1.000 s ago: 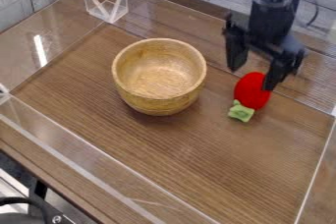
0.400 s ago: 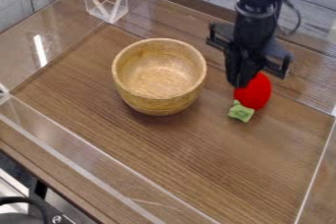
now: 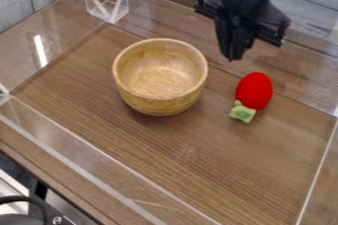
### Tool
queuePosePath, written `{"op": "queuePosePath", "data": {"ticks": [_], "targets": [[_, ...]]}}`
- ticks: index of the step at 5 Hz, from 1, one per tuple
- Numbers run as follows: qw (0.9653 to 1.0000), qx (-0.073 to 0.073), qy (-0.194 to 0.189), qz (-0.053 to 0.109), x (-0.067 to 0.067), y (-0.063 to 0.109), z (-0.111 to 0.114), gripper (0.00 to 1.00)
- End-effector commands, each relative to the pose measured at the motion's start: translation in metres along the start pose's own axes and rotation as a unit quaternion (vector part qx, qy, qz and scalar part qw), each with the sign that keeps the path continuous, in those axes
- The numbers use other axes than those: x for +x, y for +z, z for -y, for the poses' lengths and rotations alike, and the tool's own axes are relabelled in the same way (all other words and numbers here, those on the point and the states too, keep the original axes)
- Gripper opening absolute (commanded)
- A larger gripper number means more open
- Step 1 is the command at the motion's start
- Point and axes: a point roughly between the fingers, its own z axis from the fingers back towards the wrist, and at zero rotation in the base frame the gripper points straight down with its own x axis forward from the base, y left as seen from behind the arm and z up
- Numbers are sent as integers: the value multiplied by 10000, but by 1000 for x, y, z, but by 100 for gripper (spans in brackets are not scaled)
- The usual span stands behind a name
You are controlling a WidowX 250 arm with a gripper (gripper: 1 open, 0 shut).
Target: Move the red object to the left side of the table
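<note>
The red object [image 3: 254,89], a small strawberry with a green leafy cap, lies on the brown table [image 3: 199,175] at the right, just right of the wooden bowl. My gripper [image 3: 234,55] hangs above and slightly behind it, pointing down. Its dark fingers stand close together with nothing between them. There is a clear gap between the fingertips and the strawberry, and they do not touch.
A round light wooden bowl [image 3: 158,99] sits mid-table, left of the strawberry. Clear acrylic walls [image 3: 79,142] edge the tabletop. A small clear acrylic piece [image 3: 106,4] stands at the back left corner.
The gripper came down around the strawberry with its fingers open, drew them together, then rose and shifted left without it. The strawberry stays on the table.
</note>
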Motion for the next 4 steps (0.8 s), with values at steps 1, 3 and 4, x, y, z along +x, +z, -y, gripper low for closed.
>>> {"op": "queuePosePath", "data": {"ticks": [1, 3, 4], "targets": [[9998, -47, -172, 101, 4, -11, 4, 100], [9992, -114, -376, -11, 7, -48, 8, 100], [9992, -132, -364, -49, 4, -56, -1, 100]]}}
